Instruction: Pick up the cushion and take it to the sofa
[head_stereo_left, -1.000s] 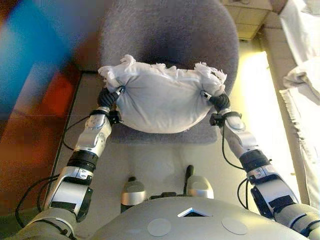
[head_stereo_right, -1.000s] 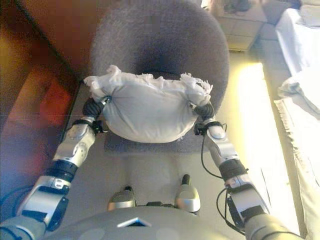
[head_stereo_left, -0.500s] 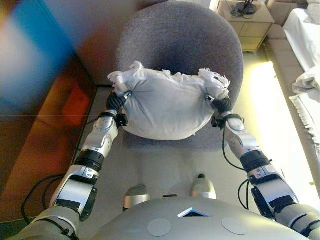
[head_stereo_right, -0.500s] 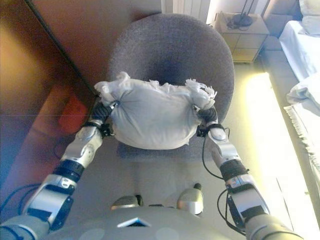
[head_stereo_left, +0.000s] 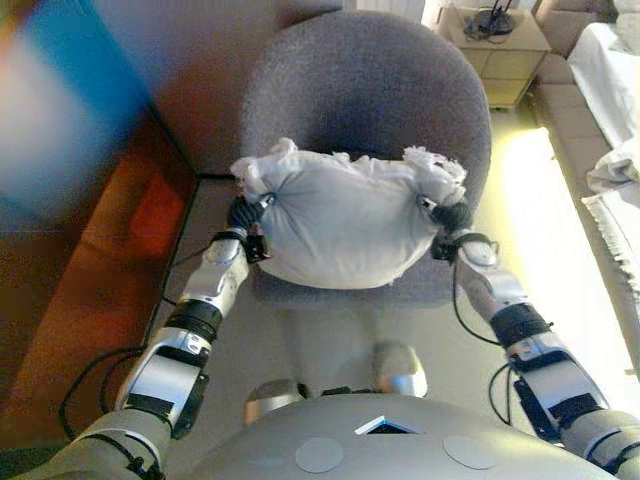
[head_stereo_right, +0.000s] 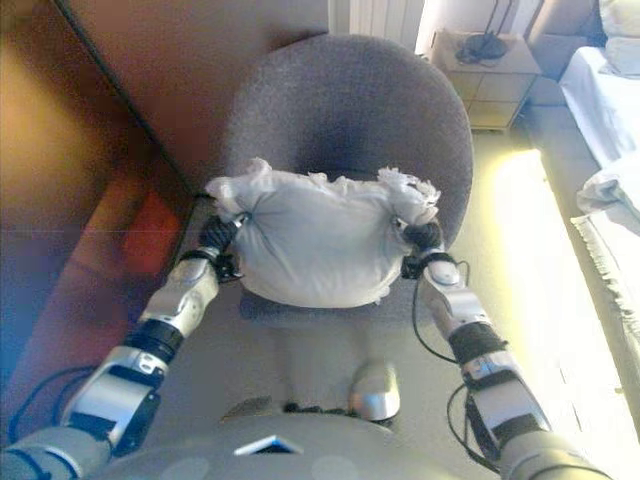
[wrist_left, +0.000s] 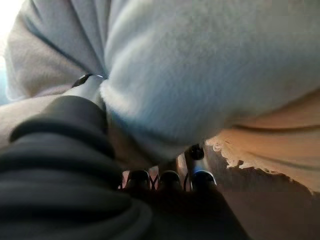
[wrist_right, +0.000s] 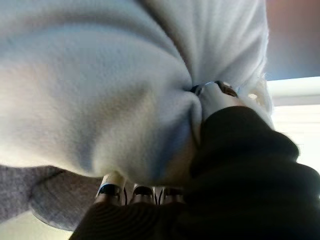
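The left hand (head_stereo_left: 243, 213) and right hand (head_stereo_left: 452, 216) each pinch one end of the white cushion (head_stereo_left: 345, 222), held over the grey armchair (head_stereo_left: 370, 90); I judge the soft fabric could slip from either grip while walking.

Grey armchair (head_stereo_left: 370, 90) directly ahead

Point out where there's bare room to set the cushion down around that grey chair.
The grey chair has bare seat behind the cushion, up to its curved back. The pale floor strip between chair and white bedding is free. The front is crowded: the left robot hand and right robot hand grip the cushion's sides. The nightstand top holds a dark object.
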